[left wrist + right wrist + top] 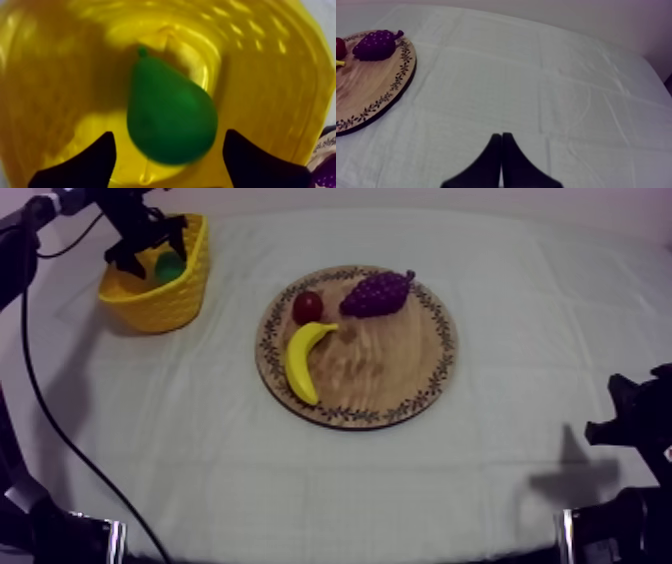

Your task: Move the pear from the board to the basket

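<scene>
Pear [170,117] lies inside the yellow basket [165,303] between the released, spread left jaws, while the right jaws sit clenched empty above the surface [536,90].

Nothing here can be read: no writing, label, brand, number or sign on anything on the surface. The one marking is the dark leafy pattern running round the rim of the round wooden board [385,363], which is ornament and not lettering.
</scene>
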